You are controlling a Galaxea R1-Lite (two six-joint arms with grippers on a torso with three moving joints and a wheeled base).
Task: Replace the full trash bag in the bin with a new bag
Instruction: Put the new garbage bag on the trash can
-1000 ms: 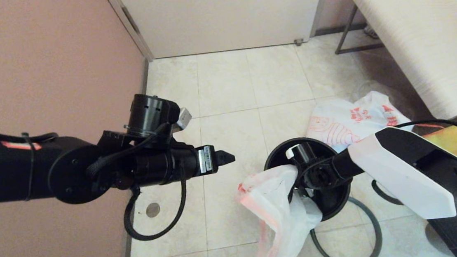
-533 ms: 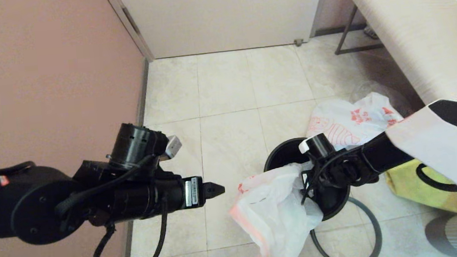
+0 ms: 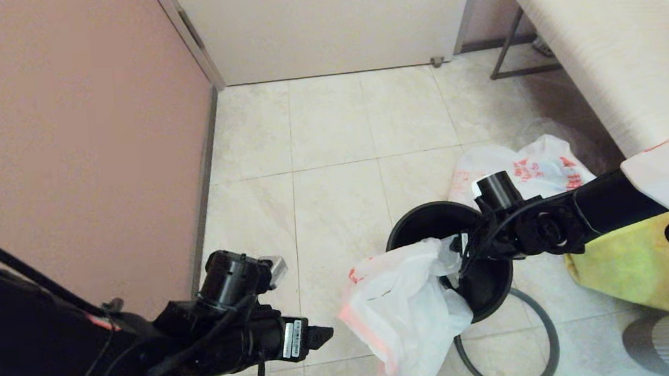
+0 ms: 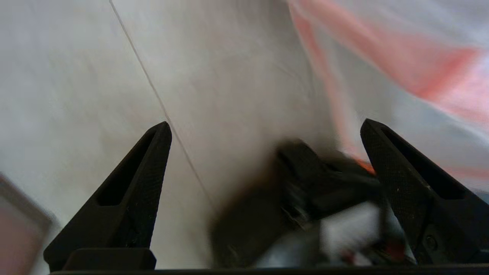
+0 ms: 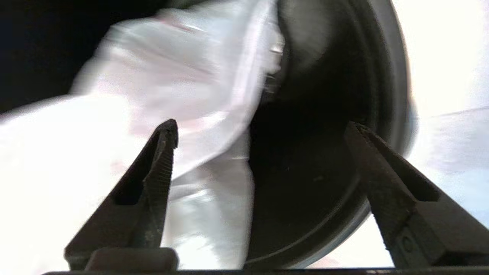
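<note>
- On the pale tiled floor (image 3: 336, 212), right of centre in the head view, stands the small round black plastic bin (image 3: 434, 221), mouth up, its far rim bare.
- White thin plastic bag with red print (image 3: 405, 309) hangs over the bin's near-left rim; most of it spills outward onto the tiles, a smaller fold lies inside the mouth.
- Right gripper (image 3: 458, 256) sits over the bin's mouth at the bag's inner edge. Right wrist view: right gripper (image 5: 263, 133) has its jaws spread wide, nothing between them; one finger is over the bag (image 5: 153, 95), the other over the bin's dark inside wall (image 5: 324, 114).
- Left gripper (image 3: 323, 336) is high over the tiles, just left of the bag, not touching it. Left wrist view: left gripper (image 4: 263, 133) is fully spread and empty; the bag's red-edged film (image 4: 401, 65) lies ahead of it.
- Thin dark grey hoop (image 3: 541, 339) lies on the floor at the bin's near right side, partly under it.
- Second white printed bag (image 3: 521, 171) lies behind the bin, touching its far rim; a large yellow shopping bag (image 3: 626, 271) sits to the right.
- Open room: bare tiles from the bin's left to the pink wall (image 3: 64, 145), and ahead to the closed door (image 3: 326, 19). The cream bench (image 3: 600, 37) bounds the right side.
</note>
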